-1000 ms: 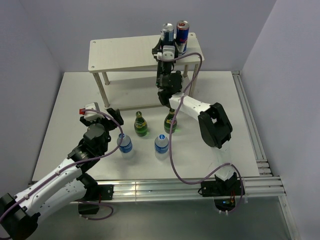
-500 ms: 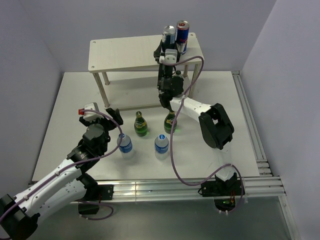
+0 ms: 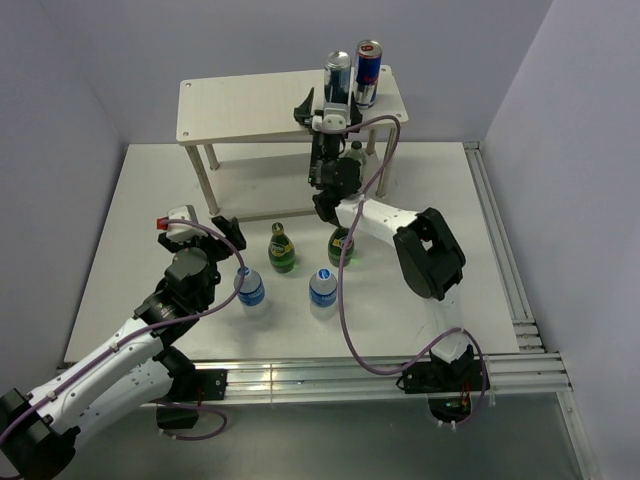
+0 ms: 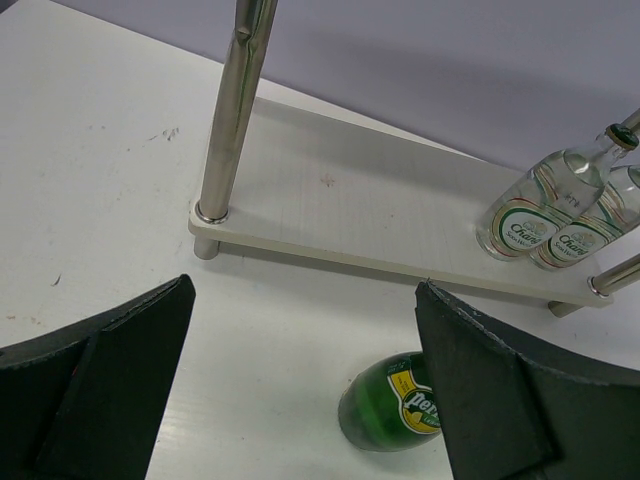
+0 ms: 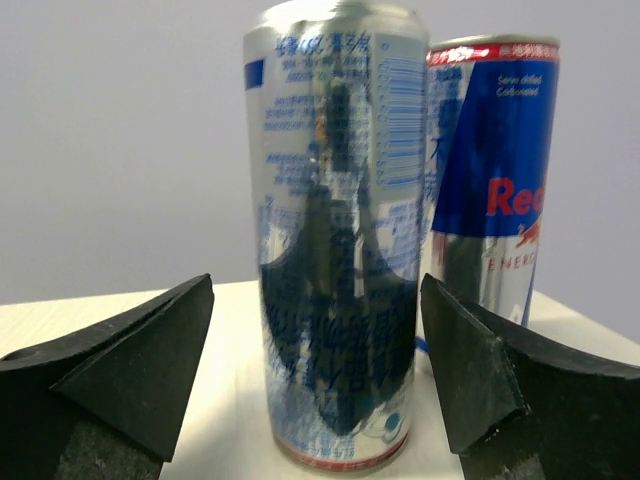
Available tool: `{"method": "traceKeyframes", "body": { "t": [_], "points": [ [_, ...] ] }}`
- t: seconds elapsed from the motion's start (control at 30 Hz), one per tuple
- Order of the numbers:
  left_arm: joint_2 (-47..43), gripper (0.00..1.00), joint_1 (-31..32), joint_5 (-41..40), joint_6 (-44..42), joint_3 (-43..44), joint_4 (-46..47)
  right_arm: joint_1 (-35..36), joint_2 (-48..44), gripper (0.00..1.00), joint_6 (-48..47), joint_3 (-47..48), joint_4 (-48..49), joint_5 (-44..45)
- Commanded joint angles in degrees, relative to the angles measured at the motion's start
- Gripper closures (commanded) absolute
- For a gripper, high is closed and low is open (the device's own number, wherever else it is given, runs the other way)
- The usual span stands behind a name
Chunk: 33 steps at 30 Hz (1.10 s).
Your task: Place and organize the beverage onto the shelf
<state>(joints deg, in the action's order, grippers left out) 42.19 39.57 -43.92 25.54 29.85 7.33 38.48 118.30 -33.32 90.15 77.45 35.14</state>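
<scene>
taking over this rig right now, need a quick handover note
Left gripper: open, empty, high over the table beside the plastic bottles.
Right gripper: open, jaws either side of the silver can, gaps showing.
Done: silver can and red-and-blue can upright, side by side at the right end of the shelf top.
Left: both plastic bottles and both green bottles stand on the table.
Two clear glass bottles sit on the lower tier.
</scene>
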Motion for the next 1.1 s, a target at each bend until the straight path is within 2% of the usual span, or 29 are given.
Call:
{"method": "traceKeyframes", "body": {
  "t": [0.0, 0.6, 0.8, 0.9, 0.93, 0.97, 1.03, 1.07],
  "points": [
    [-0.4, 0.01, 0.1, -0.9, -0.8, 1.2, 2.1, 1.5, -0.1, 0.09, -1.5, -1.8, 2.2, 1.9],
    [-2.9, 0.01, 0.1, -0.6, -0.8, 0.7, 1.8, 9.0, -7.7, 0.08, -15.4, -12.7, 13.6, 11.4],
    [-1.3, 0.01, 0.1, -0.6, -1.3, 1.1, 1.6, 14.5, -17.6, 0.08, -24.6, -21.9, 16.0, 15.4],
    [-0.1, 0.01, 0.1, 0.3, -1.5, 1.4, 1.5, 19.9, -26.8, 0.09, -24.8, -27.2, 8.5, 18.3],
    [0.3, 0.01, 0.1, 0.6, -1.5, 1.5, 1.3, 22.7, -32.5, 0.09, -23.5, -28.4, 5.1, 19.6],
    [0.5, 0.01, 0.1, 0.9, -1.4, 1.7, 1.1, 24.0, -35.4, 0.10, -19.1, -29.5, -3.6, 20.6],
    [1.1, 0.01, 0.1, 2.1, -0.8, 2.0, 0.5, 26.6, -44.6, 0.11, -12.2, -31.8, -13.5, 25.3],
    [1.0, 0.01, 0.2, 2.6, -0.5, 2.3, -0.5, 29.3, -48.1, 0.11, -4.1, -32.8, -24.2, 25.9]
  ]
}}
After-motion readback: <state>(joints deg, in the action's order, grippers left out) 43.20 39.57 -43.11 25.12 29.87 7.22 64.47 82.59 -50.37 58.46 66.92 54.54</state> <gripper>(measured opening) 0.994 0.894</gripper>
